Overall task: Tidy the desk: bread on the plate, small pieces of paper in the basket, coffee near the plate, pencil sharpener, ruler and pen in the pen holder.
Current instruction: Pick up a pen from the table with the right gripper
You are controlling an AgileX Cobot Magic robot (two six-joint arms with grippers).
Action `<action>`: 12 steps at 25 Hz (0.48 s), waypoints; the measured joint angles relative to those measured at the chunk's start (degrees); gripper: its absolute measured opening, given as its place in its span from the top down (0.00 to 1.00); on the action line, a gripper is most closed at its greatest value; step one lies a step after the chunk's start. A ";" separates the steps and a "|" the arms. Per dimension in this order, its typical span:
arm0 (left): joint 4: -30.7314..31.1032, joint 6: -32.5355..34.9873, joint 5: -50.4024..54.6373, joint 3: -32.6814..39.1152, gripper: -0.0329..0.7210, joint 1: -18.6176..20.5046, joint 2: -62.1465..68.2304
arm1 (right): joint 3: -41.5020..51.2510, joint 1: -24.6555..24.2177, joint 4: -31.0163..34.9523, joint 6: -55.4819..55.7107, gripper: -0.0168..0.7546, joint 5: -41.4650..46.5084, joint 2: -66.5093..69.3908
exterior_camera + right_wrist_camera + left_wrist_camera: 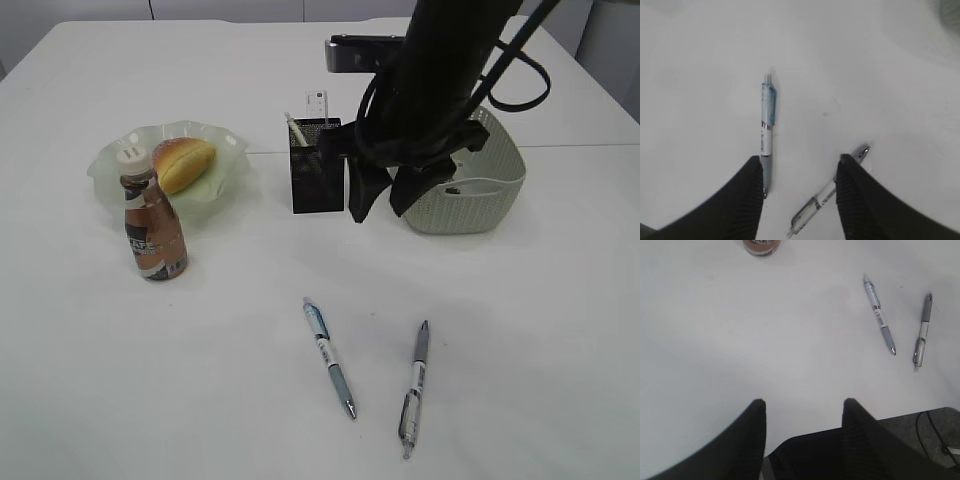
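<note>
- Bread (184, 163) lay on the plate (225, 140), coffee (152, 220) stood just in front of it; those parts looked done.
- Holder (316, 165) sat betw. plate and basket (490, 190); ruler (315, 104) and a pale stick-like item poked out of its top. No paper wads seen on the desk (520, 330); basket's inside was hidden by the arm, so can't say if they were in it.
- Left over: two pens flat on the desk near the front edge, blue pen (329, 355) and grey pen (414, 388), near each other but not touching.
- R gripper (392, 205) hung above the desk just in front of holder/basket, jaws about half open, nothing in them. R wrist view: blue pen by the left finger (747, 192), grey pen's (827, 196) writing end by the right finger, so it straddled both.
- L gripper (804, 407) was half open too, empty, over bare desk; pens well off to its right.
- Judged step: pick one pen w/ R arm. Advice: shift sideways to centre on one pen only, blue being the nearer to line up; turn wrist so jaws crossed the barrel, take it mid-barrel, go low enough since it lay flat.
- Risk: closing as it stood could nudge both pens or roll one away.
</note>
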 joint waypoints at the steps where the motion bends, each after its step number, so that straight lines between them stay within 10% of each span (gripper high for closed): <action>1: -0.09 0.00 0.00 0.00 0.48 0.00 0.00 | 0.00 0.00 1.19 0.24 0.48 0.30 0.44; 12: -1.27 0.00 0.00 0.00 0.48 0.00 0.00 | 0.00 3.95 3.37 0.47 0.43 0.39 8.78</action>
